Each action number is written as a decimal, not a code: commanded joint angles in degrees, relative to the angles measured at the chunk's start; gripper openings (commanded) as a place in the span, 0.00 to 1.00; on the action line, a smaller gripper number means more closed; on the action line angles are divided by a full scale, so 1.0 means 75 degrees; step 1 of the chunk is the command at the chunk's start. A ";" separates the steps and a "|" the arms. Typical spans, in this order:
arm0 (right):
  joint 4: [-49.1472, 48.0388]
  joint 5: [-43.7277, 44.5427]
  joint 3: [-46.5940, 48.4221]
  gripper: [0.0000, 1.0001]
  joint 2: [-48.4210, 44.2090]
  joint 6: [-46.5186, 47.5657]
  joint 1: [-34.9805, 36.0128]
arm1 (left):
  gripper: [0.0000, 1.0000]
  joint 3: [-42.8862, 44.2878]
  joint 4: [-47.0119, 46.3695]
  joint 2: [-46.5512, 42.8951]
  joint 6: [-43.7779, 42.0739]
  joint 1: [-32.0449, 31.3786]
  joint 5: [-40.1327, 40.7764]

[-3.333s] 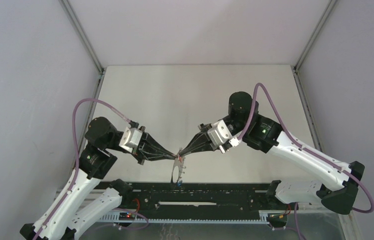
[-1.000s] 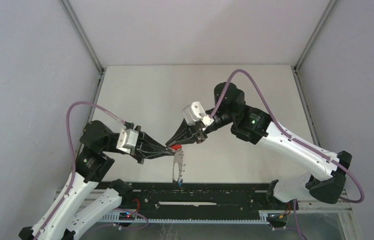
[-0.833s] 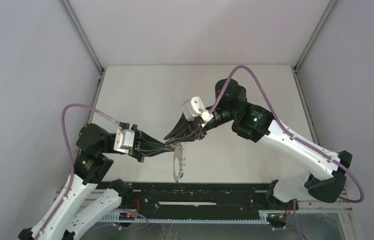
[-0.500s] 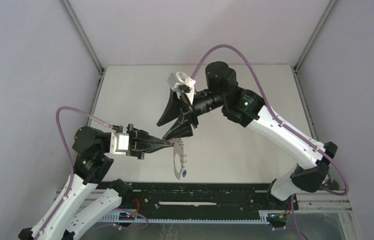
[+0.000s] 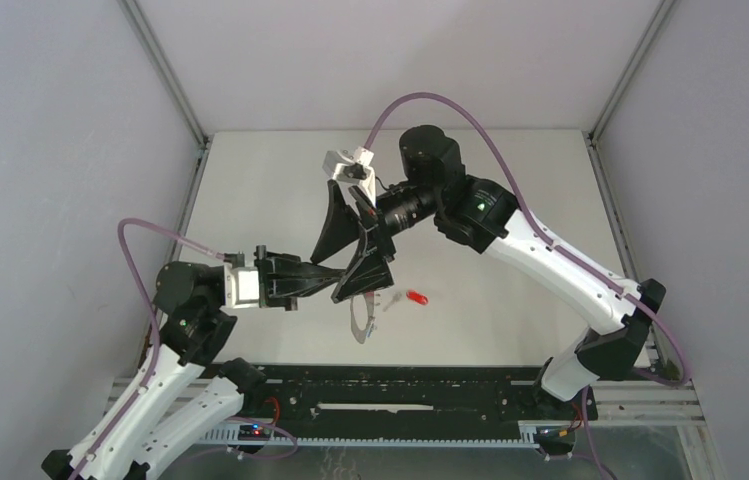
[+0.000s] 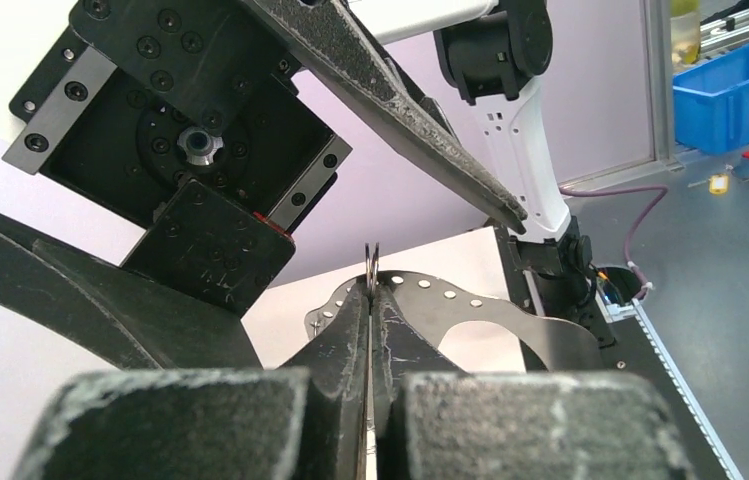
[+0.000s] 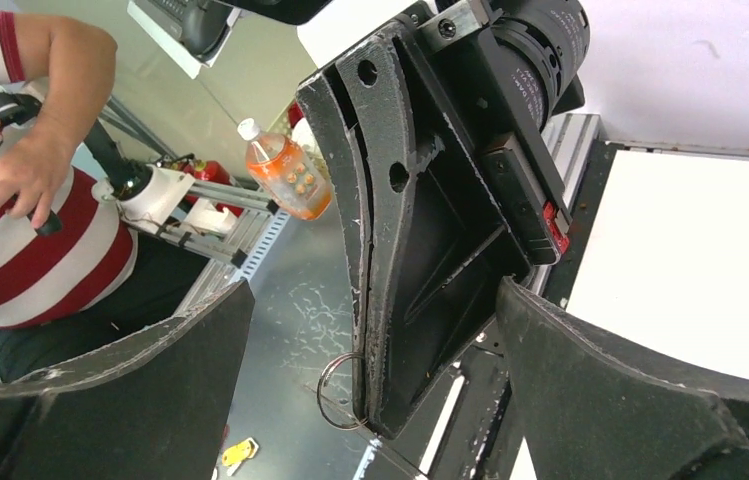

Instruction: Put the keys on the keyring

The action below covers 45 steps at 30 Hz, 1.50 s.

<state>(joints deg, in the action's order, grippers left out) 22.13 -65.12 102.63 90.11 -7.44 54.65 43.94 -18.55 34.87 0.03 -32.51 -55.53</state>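
From above, the red key [image 5: 416, 298] lay on the desk [image 5: 510, 190] just beside the keyring [image 5: 360, 322]; at the left wrist, the left gripper [image 6: 370, 300] had its jaws clenched on the ring's rim; at the right wrist, the right gripper [image 7: 375, 290] had its jaws released, wide apart.

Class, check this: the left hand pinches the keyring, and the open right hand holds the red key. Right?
No. The top view shows the red key lying on the table, not in the open right hand. The left hand does pinch the keyring.
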 commanded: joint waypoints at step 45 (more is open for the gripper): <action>-0.1288 1.1182 -0.1491 0.52 0.4224 -0.1848 -0.1256 | 0.00 -0.0986 0.0645 -0.1142 0.1429 0.2206 -0.0262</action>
<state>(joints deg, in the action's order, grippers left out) 9.69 10.98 89.49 122.67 -17.34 44.53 37.26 -11.31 26.92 8.99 -16.47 -58.59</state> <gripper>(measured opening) 0.553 0.008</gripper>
